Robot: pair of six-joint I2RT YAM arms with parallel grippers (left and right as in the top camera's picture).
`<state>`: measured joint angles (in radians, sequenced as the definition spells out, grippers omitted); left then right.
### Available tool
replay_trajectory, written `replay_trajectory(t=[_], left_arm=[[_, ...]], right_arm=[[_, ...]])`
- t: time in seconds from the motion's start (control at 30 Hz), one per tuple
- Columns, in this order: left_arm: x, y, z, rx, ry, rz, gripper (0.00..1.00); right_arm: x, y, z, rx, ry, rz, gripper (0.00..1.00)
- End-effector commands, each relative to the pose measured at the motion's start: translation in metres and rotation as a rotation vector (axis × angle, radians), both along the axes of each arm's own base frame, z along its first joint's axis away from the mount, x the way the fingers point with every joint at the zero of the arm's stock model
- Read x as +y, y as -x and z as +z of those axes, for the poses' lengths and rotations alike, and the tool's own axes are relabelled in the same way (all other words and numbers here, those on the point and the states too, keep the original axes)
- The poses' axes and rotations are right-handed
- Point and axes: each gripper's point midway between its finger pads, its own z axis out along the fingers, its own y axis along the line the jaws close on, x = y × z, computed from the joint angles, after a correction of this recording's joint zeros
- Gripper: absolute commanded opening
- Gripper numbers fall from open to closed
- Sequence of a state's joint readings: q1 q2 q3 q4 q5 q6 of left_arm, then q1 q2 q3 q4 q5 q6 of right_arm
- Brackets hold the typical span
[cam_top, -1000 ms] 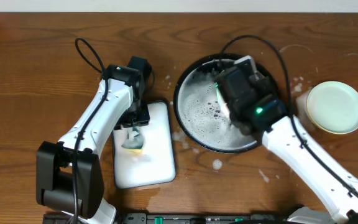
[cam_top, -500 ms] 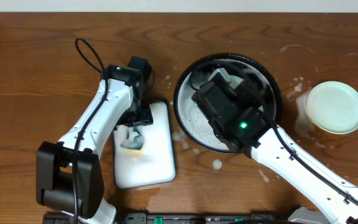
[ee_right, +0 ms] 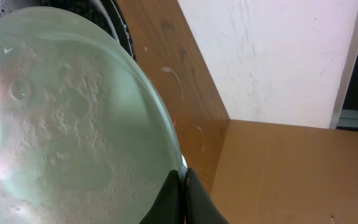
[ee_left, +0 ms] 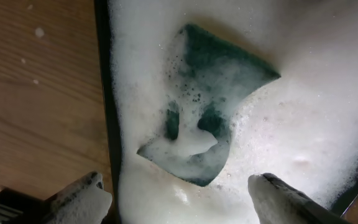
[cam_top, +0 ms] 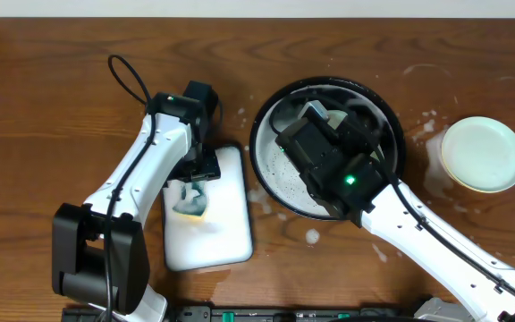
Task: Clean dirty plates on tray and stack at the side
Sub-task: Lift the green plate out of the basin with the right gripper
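1. Looking through the right wrist camera, I see the right gripper (ee_right: 183, 180) with its two dark fingers drawn together on the lower rim of a mint-green plate (ee_right: 73, 124), so it has that plate pinched by the edge.
2. From the pinch, the plate spreads up and to the left across most of that view. Its face is covered in suds and there is a faint red tint at its far left edge.
3. A strip of the black tray (cam_top: 278, 170) shows just past the plate's upper rim. From overhead, the right arm's wrist is held well above the tray, over the foamy water.
4. On the left wrist camera, the left gripper (ee_left: 179, 199) is spread wide with nothing between its foam-coated fingers (ee_left: 82, 198).
5. The green sponge (ee_left: 210, 118) lies ahead of those fingers, apart from them and half buried in lather in the white dish (cam_top: 222, 233).
6. Further out, a pale plate (cam_top: 483, 154) with a yellowish rim sits on the wooden table (cam_top: 43, 107), right of the tray and apart from it.
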<state>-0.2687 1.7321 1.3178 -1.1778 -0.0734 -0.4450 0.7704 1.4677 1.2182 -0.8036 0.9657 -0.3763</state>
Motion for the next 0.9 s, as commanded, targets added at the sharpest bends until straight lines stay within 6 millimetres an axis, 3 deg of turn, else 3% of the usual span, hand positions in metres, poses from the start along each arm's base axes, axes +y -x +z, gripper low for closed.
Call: replay_trajectory(t=[0.0, 0.33, 0.5, 0.87], left_arm=[[0.001, 0.001, 0.000, 0.006, 0.000, 0.006, 0.80], [0.001, 0.001, 0.000, 0.006, 0.000, 0.006, 0.81], [0.001, 0.001, 0.000, 0.006, 0.000, 0.006, 0.81], [0.001, 0.001, 0.000, 0.006, 0.000, 0.006, 0.81]], right_arm=[[-0.003, 0.001, 0.018, -0.063, 0.030, -0.017, 0.01], [-0.008, 0.001, 0.024, -0.096, 0.044, -0.044, 0.01], [-0.012, 0.004, 0.038, -0.162, 0.109, -0.076, 0.01], [0.001, 0.011, 0.043, -0.200, 0.104, -0.057, 0.01]])
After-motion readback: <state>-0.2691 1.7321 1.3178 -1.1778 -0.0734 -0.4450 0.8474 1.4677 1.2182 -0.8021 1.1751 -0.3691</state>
